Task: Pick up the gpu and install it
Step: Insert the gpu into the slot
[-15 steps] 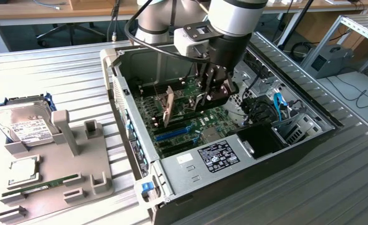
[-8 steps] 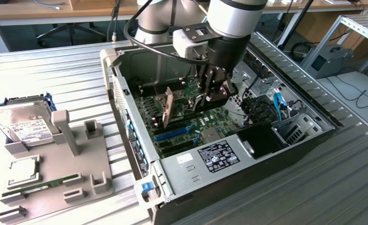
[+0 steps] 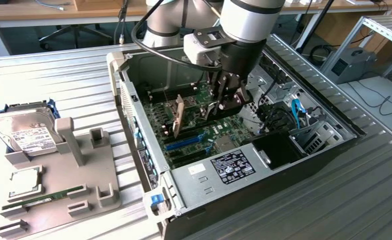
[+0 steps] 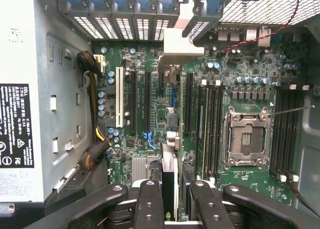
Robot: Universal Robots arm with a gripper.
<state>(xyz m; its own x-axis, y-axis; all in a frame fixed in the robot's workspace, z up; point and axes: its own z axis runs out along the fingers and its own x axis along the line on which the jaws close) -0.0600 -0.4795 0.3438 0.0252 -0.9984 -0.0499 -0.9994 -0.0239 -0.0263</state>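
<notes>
The gpu (image 3: 178, 116) stands on edge inside the open pc case (image 3: 137, 150), a slim tan-and-dark card upright over the green motherboard (image 3: 203, 131). In the wrist view it shows edge-on as a thin strip (image 4: 170, 139) between the gripper's black fingers (image 4: 150, 204), w/ its pale metal bracket (image 4: 175, 46) at the far end, by the blue slot latches (image 4: 125, 1) of the case's rear wall.

Long axis: runs along the expansion slots (image 4: 142, 104), bracket end toward the rear wall, other end toward the gripper (image 4: 172, 201). Card's flat faces are vertical; connector edge looks to face down at the board.

Gripper: jaws partly closed, pinching the gpu's near end, one finger each side.

Doing this step well, as I judge it: keep the card square and parallel to the slot, bracket lined up w/ the rear opening, press straight down w/o tilting. Whether it's seated yet, can't tell.

Outside the case, at the exterior view's left, a hard drive (image 3: 24, 134) and memory stick (image 3: 44, 197) sit on a grey tray (image 3: 106, 185).
</notes>
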